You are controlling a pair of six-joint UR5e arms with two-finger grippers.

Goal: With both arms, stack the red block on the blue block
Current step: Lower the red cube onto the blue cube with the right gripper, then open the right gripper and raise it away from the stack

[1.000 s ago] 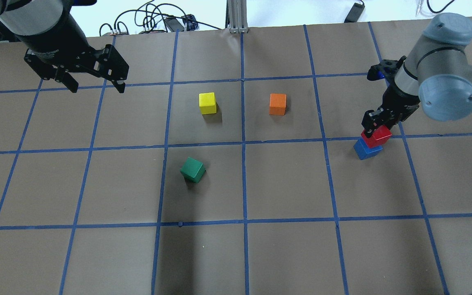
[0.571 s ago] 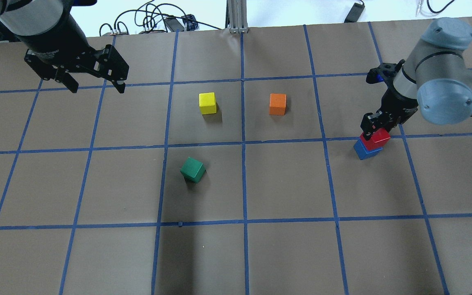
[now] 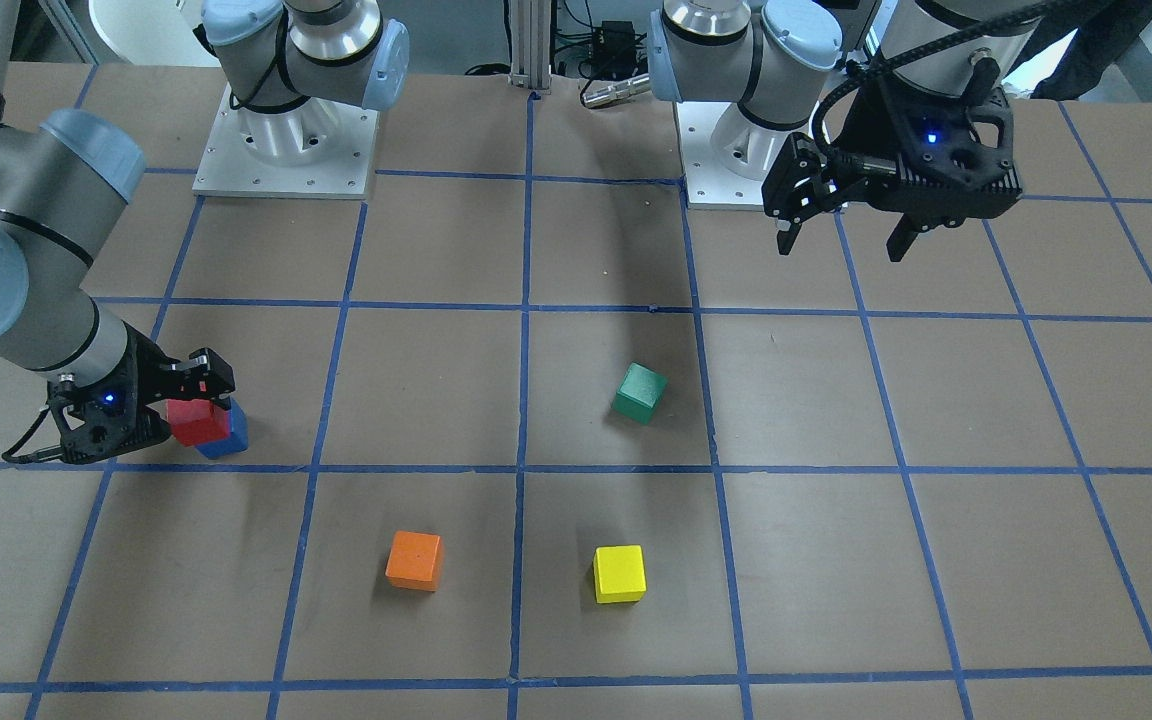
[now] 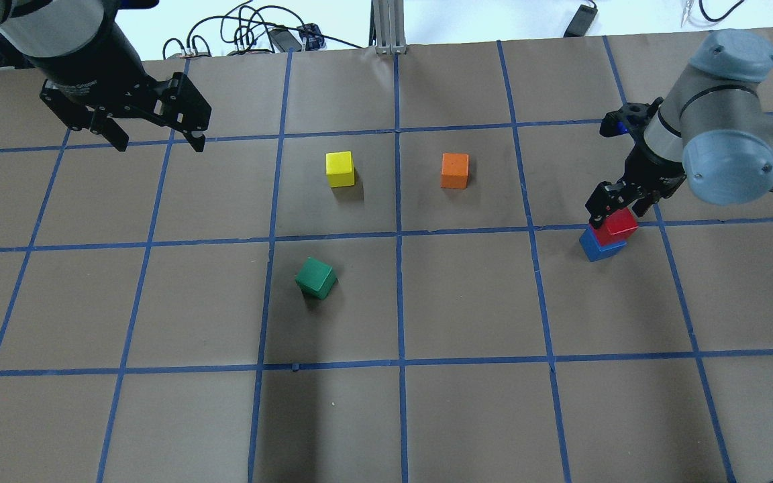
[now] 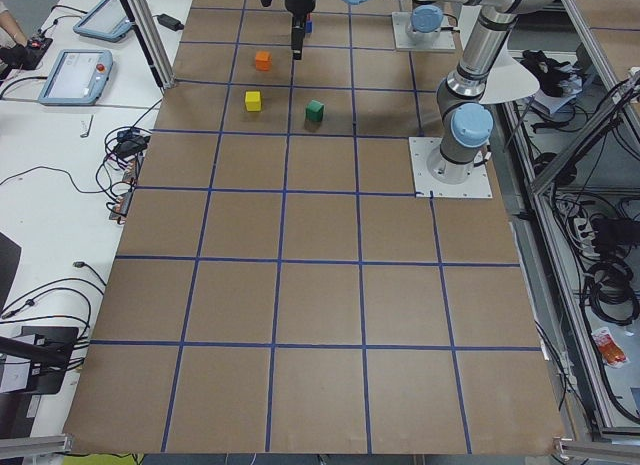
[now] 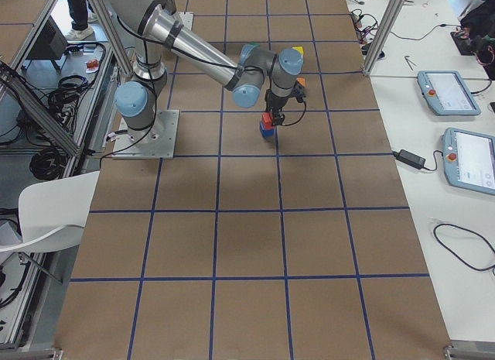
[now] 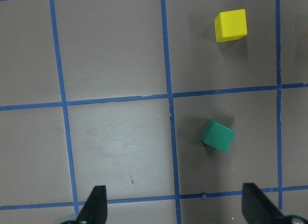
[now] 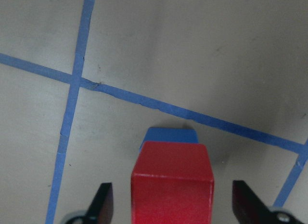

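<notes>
While my left gripper (image 4: 158,144) hangs at the upper left of the overhead view, jaws spread wide and holding nothing, the work is all at the far right. Reading across the table (image 4: 467,302), the yellow block (image 4: 339,169) and the green block (image 4: 316,278) lie left of centre and the orange block (image 4: 454,170) just right of it, all well apart from the stack. At the right edge the red block (image 4: 618,225) sits on top of the blue block (image 4: 600,248), and my right gripper (image 4: 618,211) straddles it. In the right wrist view my fingers (image 8: 102,204) stand clear on either side of the red block with a gap at each face, so I have let go of it. I judge the placing done and the retreat the step in hand. To do it well I should rise straight up, keep the jaws spread as they are, and make no sideways or twisting move until the fingertips are above the red top, because a brush on either face could slide it off. The blue block shows only as a sliver beyond the red one, so I cannot tell how squarely they line up, which argues for going slowly. My left arm (image 4: 71,40) comes in from the top left corner with its wrist aimed down at the table. My right arm (image 4: 729,134) reaches in from the right edge, its wrist turned down over the stack.
</notes>
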